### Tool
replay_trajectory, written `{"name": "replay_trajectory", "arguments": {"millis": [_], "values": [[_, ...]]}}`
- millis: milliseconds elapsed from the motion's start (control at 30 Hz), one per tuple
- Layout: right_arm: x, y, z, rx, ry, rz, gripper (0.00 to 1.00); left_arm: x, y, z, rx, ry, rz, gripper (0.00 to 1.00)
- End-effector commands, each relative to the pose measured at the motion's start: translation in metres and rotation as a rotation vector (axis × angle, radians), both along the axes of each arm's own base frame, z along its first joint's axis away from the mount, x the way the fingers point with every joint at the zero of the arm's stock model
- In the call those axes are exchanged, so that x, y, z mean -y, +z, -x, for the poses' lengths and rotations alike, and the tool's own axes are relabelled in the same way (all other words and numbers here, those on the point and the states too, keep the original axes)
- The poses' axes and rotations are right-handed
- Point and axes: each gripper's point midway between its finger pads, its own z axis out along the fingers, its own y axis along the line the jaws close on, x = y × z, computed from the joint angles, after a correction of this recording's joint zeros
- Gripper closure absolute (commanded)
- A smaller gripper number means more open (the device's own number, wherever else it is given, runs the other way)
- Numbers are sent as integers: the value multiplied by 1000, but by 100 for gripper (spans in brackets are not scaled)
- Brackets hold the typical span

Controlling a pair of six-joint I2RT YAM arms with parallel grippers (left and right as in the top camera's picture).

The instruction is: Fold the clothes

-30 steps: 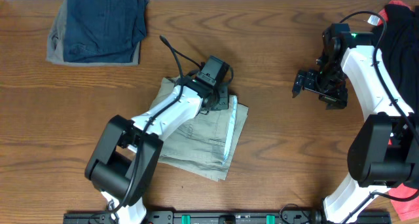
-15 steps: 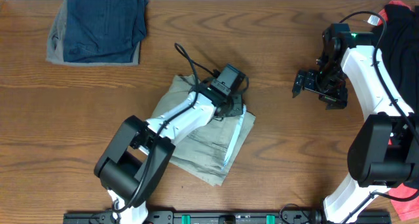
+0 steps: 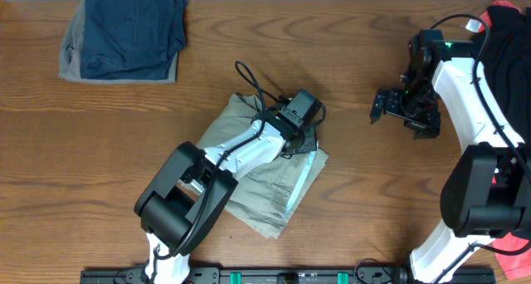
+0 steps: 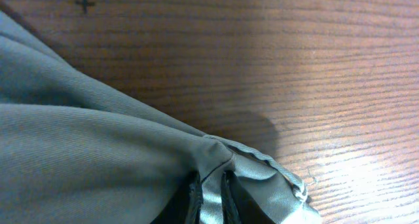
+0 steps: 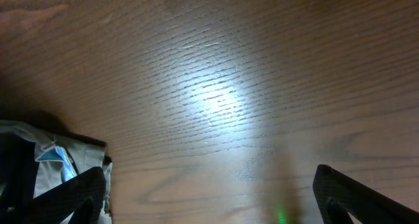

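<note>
The khaki-beige shorts (image 3: 265,180) lie folded on the wooden table near the middle of the overhead view. My left gripper (image 3: 304,139) sits at their far right corner and is starting to let go of a fold of the cloth. In the left wrist view the shorts (image 4: 98,158) fill the lower left, and my dark fingers (image 4: 209,198) stand slightly apart at a strip of fabric by a corded seam edge. My right gripper (image 3: 397,110) hovers open and empty over bare wood at the right; its fingers (image 5: 216,198) spread wide in the right wrist view, where the shorts' corner (image 5: 65,158) shows at the lower left.
A folded dark navy and grey stack (image 3: 124,31) lies at the far left. Black and coral-red garments (image 3: 506,35) lie at the far right edge. A black rail (image 3: 249,276) runs along the table's front edge.
My left gripper has dragged the held corner of the shorts to the right and slightly toward the front, turning the whole garment. The right arm has not moved.
</note>
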Motion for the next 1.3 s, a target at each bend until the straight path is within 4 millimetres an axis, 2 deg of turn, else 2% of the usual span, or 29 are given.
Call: {"name": "replay_trajectory", "arguments": {"millis": [0,33,100,167,333,433,533,633,767,867,1100,1167,1267], "values": [[1,3,-4,16,13,9,1,-12,-25,18,-68,-75,-71,83],[1,3,-4,16,13,9,1,-13,-16,15,-53,-92,-69,83],[1,3,-4,16,13,9,1,-13,1,11,-23,-115,-60,69],[1,3,-4,16,13,9,1,-13,26,6,22,-137,-41,45],[1,3,-4,16,13,9,1,-29,91,-8,144,-134,15,15],[1,3,-4,16,13,9,1,-56,130,-19,217,-93,37,5],[1,3,-4,16,13,9,1,-93,157,-31,274,-40,33,0],[1,3,-4,16,13,9,1,-147,172,-45,306,47,-2,2],[1,3,-4,16,13,9,1,-224,161,-57,267,150,-85,2],[1,3,-4,16,13,9,1,-258,143,-55,193,146,-55,2],[1,3,-4,16,13,9,1,-304,86,-45,1,177,34,2],[1,3,-4,16,13,9,1,-305,70,-44,-40,168,75,2],[1,3,-4,16,13,9,1,-292,52,-42,-83,116,188,2]]}}
